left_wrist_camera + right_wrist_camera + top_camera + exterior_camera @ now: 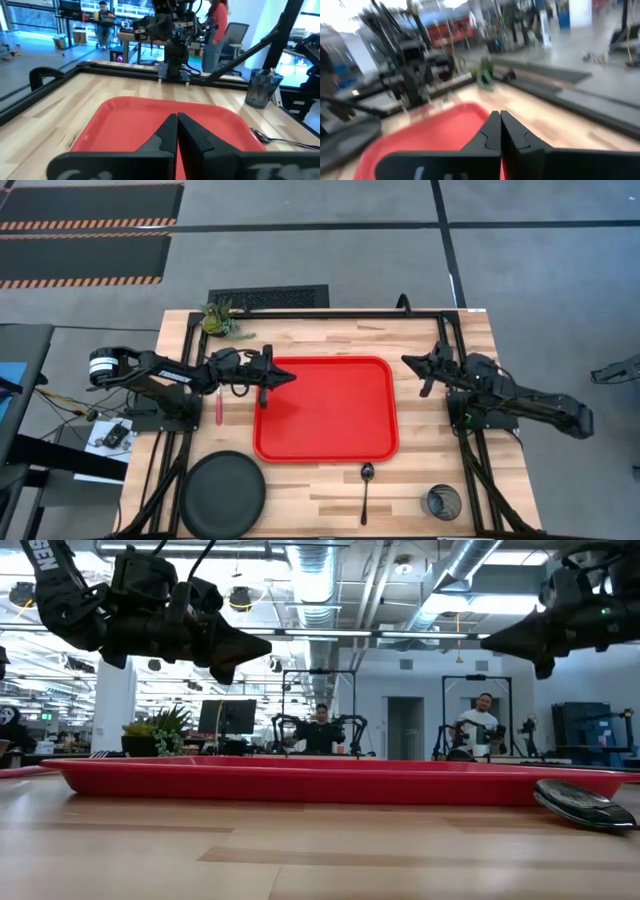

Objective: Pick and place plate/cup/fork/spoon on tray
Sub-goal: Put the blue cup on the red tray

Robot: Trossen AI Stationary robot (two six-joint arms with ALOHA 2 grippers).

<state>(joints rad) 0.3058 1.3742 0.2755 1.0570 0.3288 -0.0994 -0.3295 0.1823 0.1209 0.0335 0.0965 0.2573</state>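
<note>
Both grippers (284,377) (412,361) shut, flanking tray (325,409) edges

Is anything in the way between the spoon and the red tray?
No. The spoon lies on bare wood just outside the tray, at its near rim. The cup and plate sit off to either side, not between them.

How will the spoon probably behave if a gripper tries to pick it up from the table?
The spoon lies flat on the bare wood just below the tray, so its thin handle likely gives fingers little to catch. It looks like dark metal: probably stiff and somewhat slippery. A push may make it slide or pivot rather than roll.
</note>
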